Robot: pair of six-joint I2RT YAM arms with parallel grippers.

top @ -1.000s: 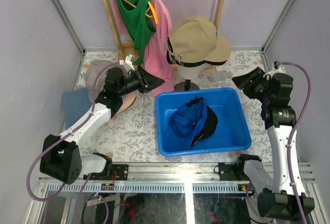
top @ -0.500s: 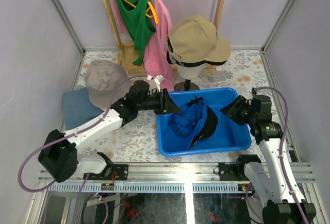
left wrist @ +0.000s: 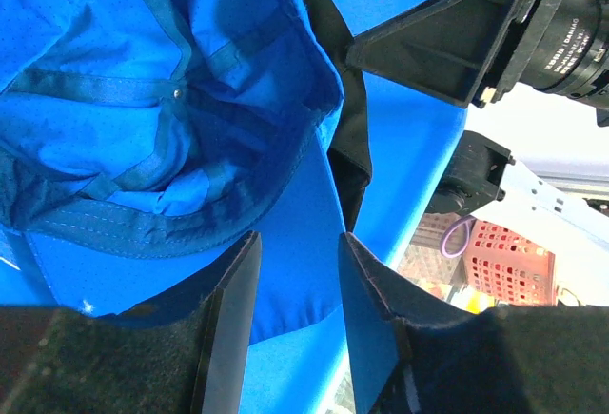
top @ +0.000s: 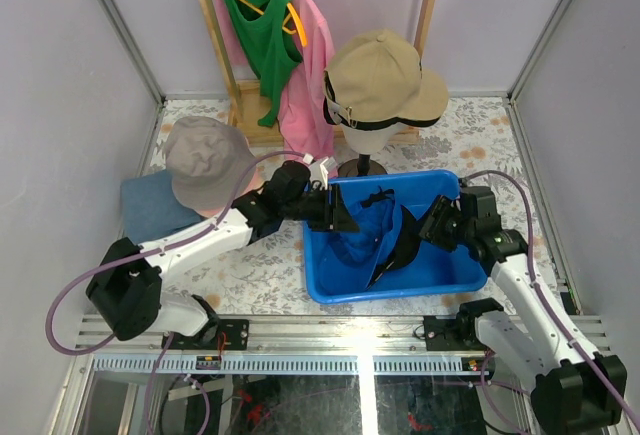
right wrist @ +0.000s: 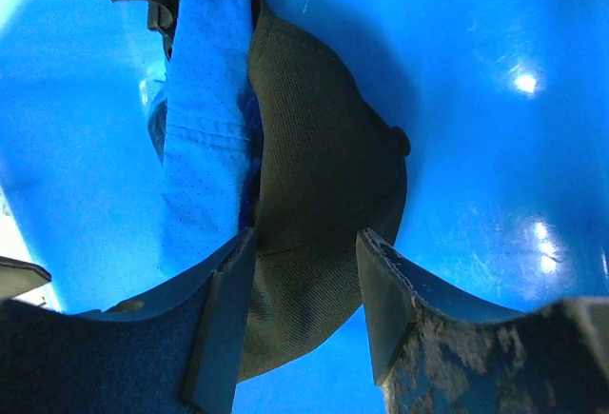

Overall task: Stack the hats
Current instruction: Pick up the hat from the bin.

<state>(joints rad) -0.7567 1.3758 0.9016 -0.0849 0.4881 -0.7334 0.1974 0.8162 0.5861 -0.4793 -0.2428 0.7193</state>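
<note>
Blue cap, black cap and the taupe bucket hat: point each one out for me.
blue cap (left wrist: 143, 128), left wrist view, inside of its upturned crown.
black cap (right wrist: 324, 176), right wrist view, outside of its crown.
taupe bucket hat (top: 205, 155), top external view, top of its crown.

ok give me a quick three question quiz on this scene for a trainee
1. True or false: the blue cap lies inside the blue bin.
2. What sits on the mannequin head? A) a pink bucket hat B) a khaki cap C) nothing
3. How many caps lie in that bin?
Key: 1 true; 2 B; 3 two
</note>
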